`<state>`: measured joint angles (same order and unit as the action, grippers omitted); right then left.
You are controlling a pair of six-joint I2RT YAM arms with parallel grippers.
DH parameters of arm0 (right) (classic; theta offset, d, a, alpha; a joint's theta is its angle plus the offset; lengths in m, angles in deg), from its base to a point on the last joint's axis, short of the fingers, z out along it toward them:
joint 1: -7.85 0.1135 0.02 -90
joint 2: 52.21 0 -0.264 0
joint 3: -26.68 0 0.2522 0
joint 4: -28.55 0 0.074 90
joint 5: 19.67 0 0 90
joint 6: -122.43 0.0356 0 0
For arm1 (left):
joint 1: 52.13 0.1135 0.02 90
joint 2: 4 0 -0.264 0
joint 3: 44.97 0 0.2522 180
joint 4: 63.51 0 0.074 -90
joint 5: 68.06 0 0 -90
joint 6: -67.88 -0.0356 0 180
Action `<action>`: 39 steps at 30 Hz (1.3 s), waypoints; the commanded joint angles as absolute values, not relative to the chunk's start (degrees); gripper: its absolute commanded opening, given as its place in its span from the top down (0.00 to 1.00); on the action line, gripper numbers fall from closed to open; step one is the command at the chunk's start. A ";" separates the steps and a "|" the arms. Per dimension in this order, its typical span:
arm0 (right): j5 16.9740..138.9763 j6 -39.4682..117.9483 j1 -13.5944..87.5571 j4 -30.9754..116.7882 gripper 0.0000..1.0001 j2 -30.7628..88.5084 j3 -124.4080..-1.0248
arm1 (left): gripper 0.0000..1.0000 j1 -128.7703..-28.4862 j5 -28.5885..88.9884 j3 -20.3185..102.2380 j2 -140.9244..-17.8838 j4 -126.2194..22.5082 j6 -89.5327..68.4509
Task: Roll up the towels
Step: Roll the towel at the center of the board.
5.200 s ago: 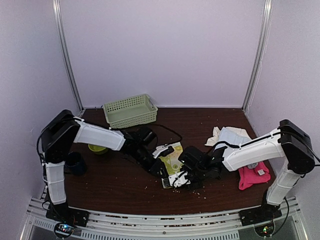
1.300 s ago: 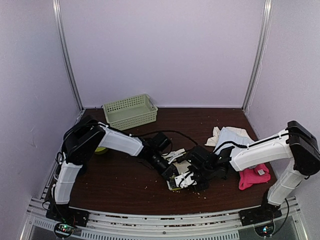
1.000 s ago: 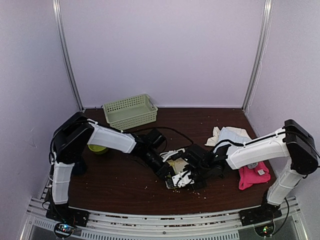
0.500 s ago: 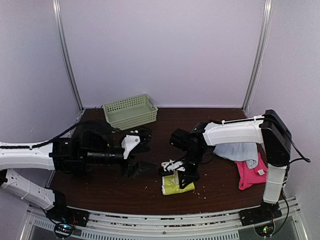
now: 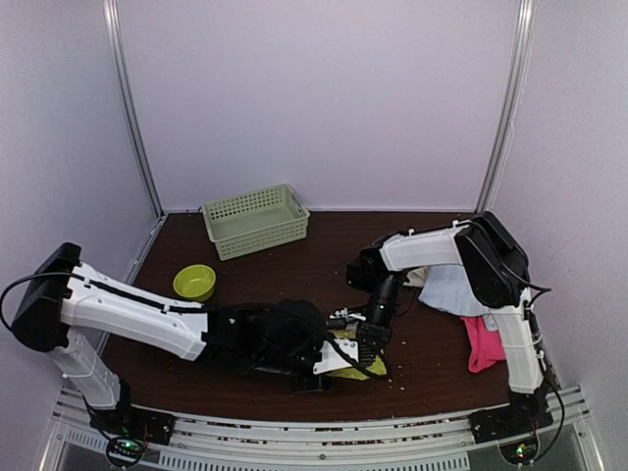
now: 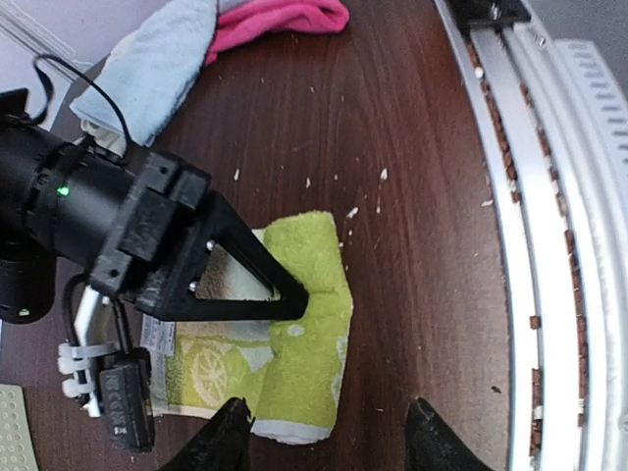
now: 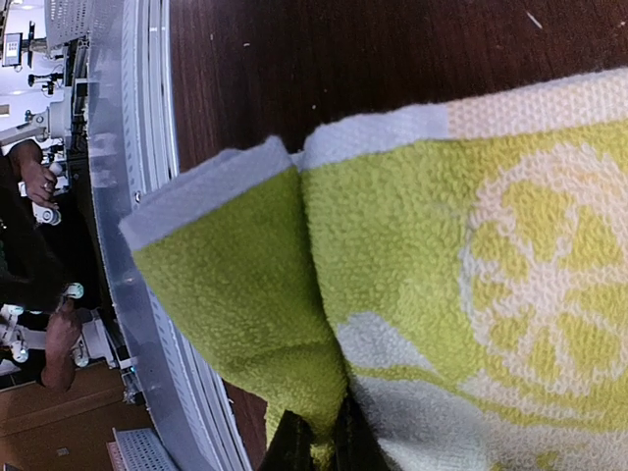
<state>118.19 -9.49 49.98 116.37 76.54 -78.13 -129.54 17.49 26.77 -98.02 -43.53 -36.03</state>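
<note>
The lime-green towel [image 5: 355,370] with pale lemon print lies partly folded near the table's front edge. It shows in the left wrist view [image 6: 299,343] and fills the right wrist view [image 7: 412,245]. My right gripper [image 5: 366,343] points down onto it and is shut on a fold of it [image 7: 319,442]. My left gripper [image 5: 327,366] is open and empty, above the towel's near end. The light blue towel [image 5: 451,290] and the hot pink towel [image 5: 481,343] lie at the right. The cream-white towel is hidden.
A green plastic basket [image 5: 255,217] stands at the back left. A lime-green bowl [image 5: 194,283] sits at the left. The metal rail [image 6: 549,245] runs along the table's front edge, close to the towel. Crumbs dot the wood.
My left arm has swung right and forward, bringing its gripper to the lime-green towel. My right gripper stays on the towel, which now lies more bunched under both grippers.
</note>
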 commanded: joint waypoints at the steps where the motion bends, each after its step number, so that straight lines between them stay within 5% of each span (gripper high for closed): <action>1: 115.75 -10.32 50.13 116.69 1.00 79.22 -78.00 | 0.43 -130.35 12.32 31.21 -105.56 -46.23 -41.82; 10: 115.83 -10.08 50.05 115.78 1.00 79.89 -78.14 | 0.46 -130.35 3.95 35.24 -116.34 -46.90 -45.37; 16: 117.89 -13.07 49.51 119.26 0.99 77.99 -79.74 | 0.72 -130.35 5.92 35.40 -116.92 -45.20 -43.86; 21: 120.24 -11.95 46.97 119.99 0.83 70.29 -82.94 | 0.87 -130.35 12.89 35.15 -115.58 -43.24 -40.18; 27: 118.35 -1.71 42.12 110.26 0.74 60.34 -81.41 | 0.91 -128.94 22.33 35.11 -115.00 -39.93 -35.34; 30: 110.05 3.90 41.91 100.34 0.78 57.46 -74.64 | 0.91 -128.65 24.84 33.32 -113.93 -41.89 -34.32; 39: 109.99 -0.12 46.35 100.83 0.87 65.30 -69.40 | 0.90 -128.42 25.43 33.69 -112.95 -42.04 -33.63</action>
<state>112.11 -0.15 44.15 102.43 61.77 -71.22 -128.57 22.80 34.13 -115.00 -43.16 -34.96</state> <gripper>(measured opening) 0.145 0.101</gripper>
